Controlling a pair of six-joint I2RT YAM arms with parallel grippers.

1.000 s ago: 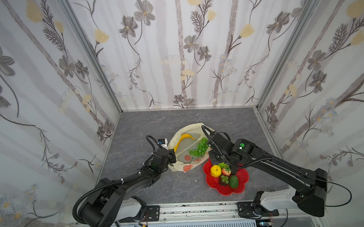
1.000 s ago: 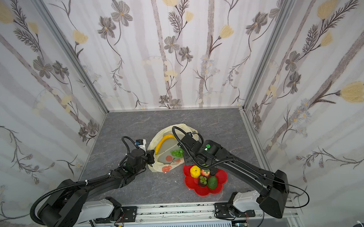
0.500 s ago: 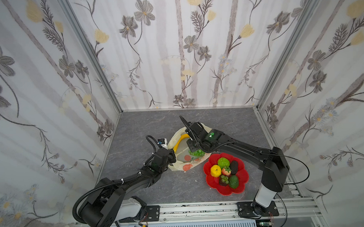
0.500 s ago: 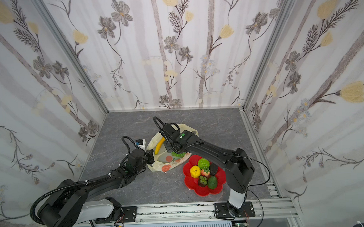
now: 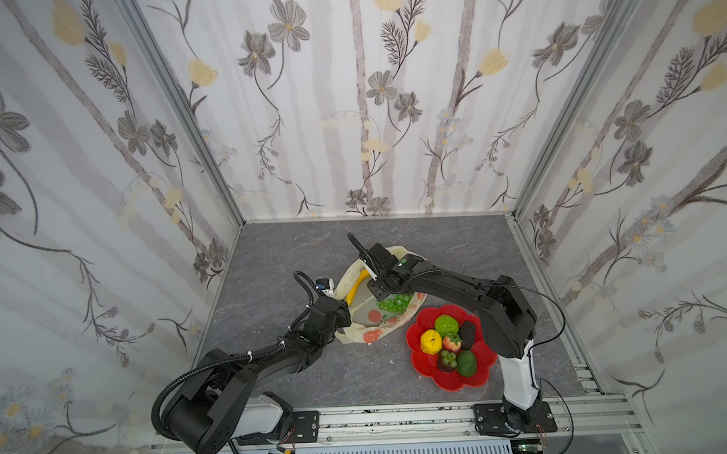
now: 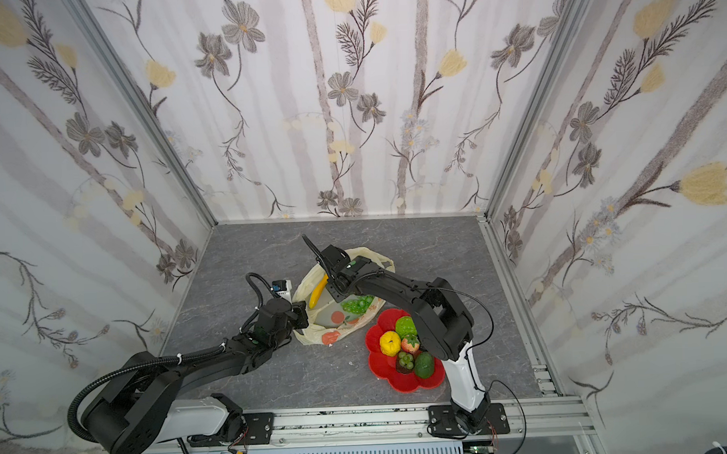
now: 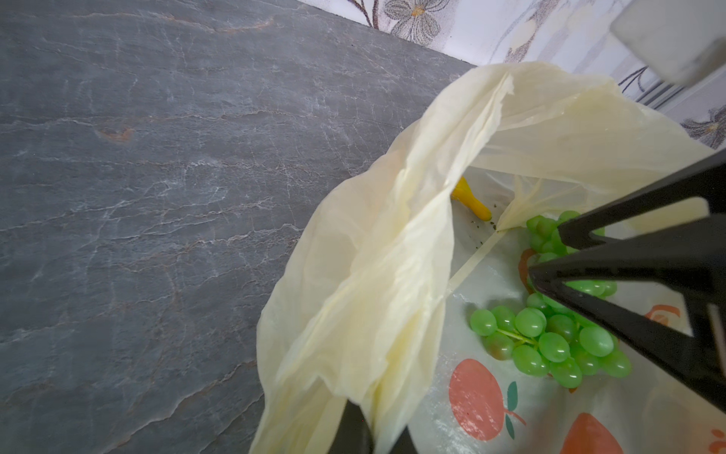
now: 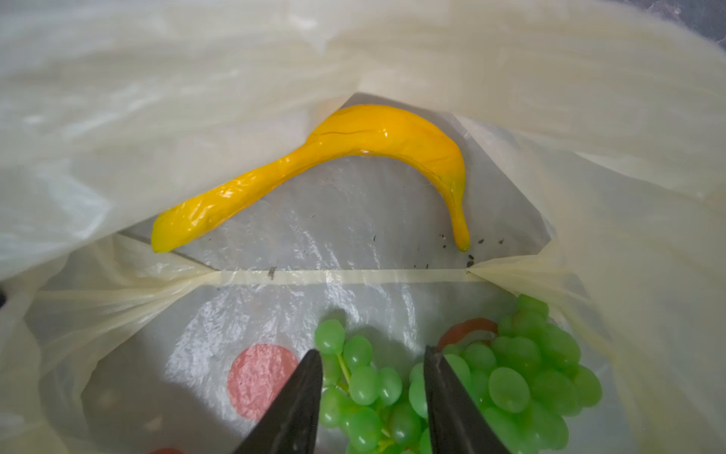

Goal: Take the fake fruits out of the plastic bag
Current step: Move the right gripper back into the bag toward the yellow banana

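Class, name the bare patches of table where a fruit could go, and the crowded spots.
Free: the wide strip of table between the back wall and the bag; the patch in front, between the left arm and the red dish. Crowded: inside the bag, around grapes, banana and the right fingers; the dish's middle.

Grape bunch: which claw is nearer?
Right. The right claw sits open right at the grape bunch inside the plastic bag; the left claw grips the bag's rim, off to the side.
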